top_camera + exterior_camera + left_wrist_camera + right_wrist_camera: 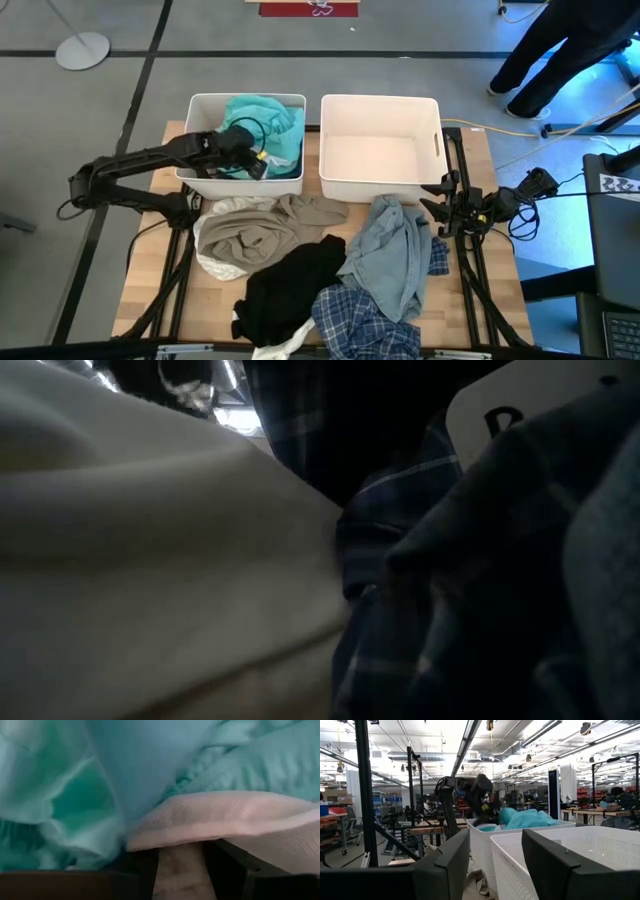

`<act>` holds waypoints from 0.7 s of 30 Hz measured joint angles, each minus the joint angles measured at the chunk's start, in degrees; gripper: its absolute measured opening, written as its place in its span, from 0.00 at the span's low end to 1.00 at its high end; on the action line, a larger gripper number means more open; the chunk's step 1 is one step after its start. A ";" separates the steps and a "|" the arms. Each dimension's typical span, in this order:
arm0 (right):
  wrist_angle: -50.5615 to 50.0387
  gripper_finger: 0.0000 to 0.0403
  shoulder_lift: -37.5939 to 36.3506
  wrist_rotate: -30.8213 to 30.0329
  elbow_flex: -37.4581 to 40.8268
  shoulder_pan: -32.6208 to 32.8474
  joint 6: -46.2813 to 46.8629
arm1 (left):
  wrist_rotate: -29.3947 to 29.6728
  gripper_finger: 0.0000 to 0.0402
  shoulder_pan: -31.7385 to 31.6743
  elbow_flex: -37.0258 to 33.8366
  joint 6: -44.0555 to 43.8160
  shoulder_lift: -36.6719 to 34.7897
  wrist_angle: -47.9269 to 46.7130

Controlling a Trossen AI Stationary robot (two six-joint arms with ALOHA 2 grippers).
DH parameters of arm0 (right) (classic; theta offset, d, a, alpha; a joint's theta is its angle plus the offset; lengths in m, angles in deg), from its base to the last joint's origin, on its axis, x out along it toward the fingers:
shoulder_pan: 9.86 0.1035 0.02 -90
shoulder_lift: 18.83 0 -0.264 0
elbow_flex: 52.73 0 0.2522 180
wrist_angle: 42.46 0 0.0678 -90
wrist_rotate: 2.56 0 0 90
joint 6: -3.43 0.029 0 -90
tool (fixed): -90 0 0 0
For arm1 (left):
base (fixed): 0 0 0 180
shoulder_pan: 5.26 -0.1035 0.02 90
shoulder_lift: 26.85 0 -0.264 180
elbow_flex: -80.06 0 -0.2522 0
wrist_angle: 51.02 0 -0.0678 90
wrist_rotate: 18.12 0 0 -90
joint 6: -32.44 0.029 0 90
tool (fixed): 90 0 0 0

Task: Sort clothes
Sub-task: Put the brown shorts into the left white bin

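My left gripper (252, 160) reaches into the left white bin (197, 178), low over a teal garment (270, 120) that lies heaped inside; it is partly open. On the table's near half lies a heap of clothes: beige (250, 235), black (290, 290), light blue denim (395, 250) and blue plaid (360, 325). The right white bin (380, 100) has nothing in it. At the table's right edge my right gripper (440, 205) waits, open and pointing level toward the bins, with nothing between its fingers (445, 870). My left gripper has something pale in view between its two fingers, coming at it slanting down from the table's left side. It spreads out beyond the fingers in an edge that lies against the teal garment (240, 755). Whether the gripper holds any layers of cloth, and how many, I cannot tell.
The low view is blocked by a pale cloth (150, 560) and blue plaid cloth (450, 610) right before the camera. A person's legs (560, 50) show on the floor beyond the table's far right corner. Bare wood (150, 290) shows at the near left.
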 joint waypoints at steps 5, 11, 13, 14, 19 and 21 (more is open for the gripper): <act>0.11 0.45 0.00 0.00 0.02 0.00 -0.36 | -2.06 0.36 -0.68 -7.40 -0.74 0.32 5.95; 0.13 0.45 0.00 0.00 0.04 0.00 -0.50 | -3.20 0.36 -0.74 -7.50 0.28 0.13 5.34; 0.17 0.45 0.00 -0.02 0.04 0.00 -0.52 | -3.64 0.36 -0.74 -4.61 1.61 0.11 3.14; 0.17 0.45 0.00 0.00 0.04 0.00 -0.54 | -4.00 0.36 -0.74 -2.67 2.16 0.02 1.77; 0.21 0.45 0.00 -0.03 0.04 0.00 -0.55 | -5.25 0.36 -0.24 8.14 3.12 -0.12 -4.84; 0.17 0.45 0.00 -0.02 0.04 0.00 -0.55 | -5.42 0.36 0.24 12.36 3.20 -0.04 -7.75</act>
